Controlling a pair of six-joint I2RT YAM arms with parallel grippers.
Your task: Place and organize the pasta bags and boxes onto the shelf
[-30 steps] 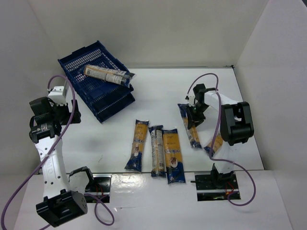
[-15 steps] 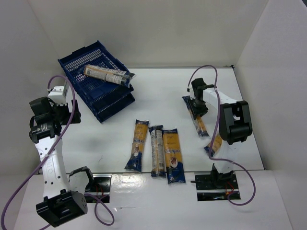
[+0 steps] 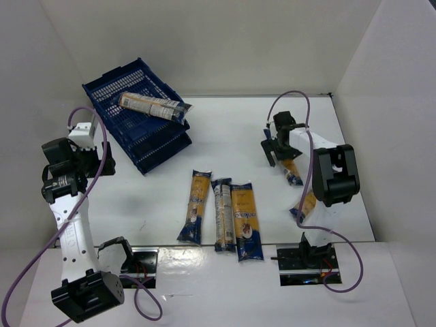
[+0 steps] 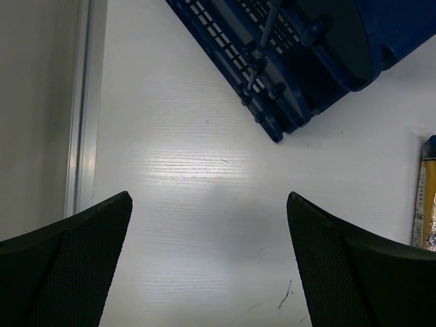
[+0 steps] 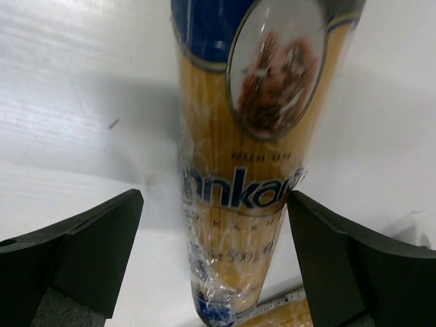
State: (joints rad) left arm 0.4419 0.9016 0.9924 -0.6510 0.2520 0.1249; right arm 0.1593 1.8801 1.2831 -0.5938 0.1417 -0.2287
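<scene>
The shelf (image 3: 136, 129) is a stack of dark blue lattice crates at the far left, with one pasta packet (image 3: 153, 105) lying across its top. Three more packets (image 3: 221, 214) lie side by side near the table's middle front. My right gripper (image 3: 276, 151) stands open over the middle of another packet (image 3: 292, 171), which rests on the table. In the right wrist view this packet (image 5: 245, 157) lies between the spread fingers of my right gripper (image 5: 215, 197). My left gripper (image 3: 103, 163) is open, with nothing in it, beside the crates. The left wrist view shows that gripper (image 4: 208, 197) over bare table.
One more packet (image 3: 304, 204) lies half hidden under the right arm, its edge (image 5: 293, 317) showing in the right wrist view. A crate corner (image 4: 306, 61) and a packet end (image 4: 426, 197) appear in the left wrist view. White walls enclose the table on three sides.
My right gripper has opened and let go of the packet it held, which now lies on the table. The gripper has shifted slightly towards the far side. The left arm has not moved.
</scene>
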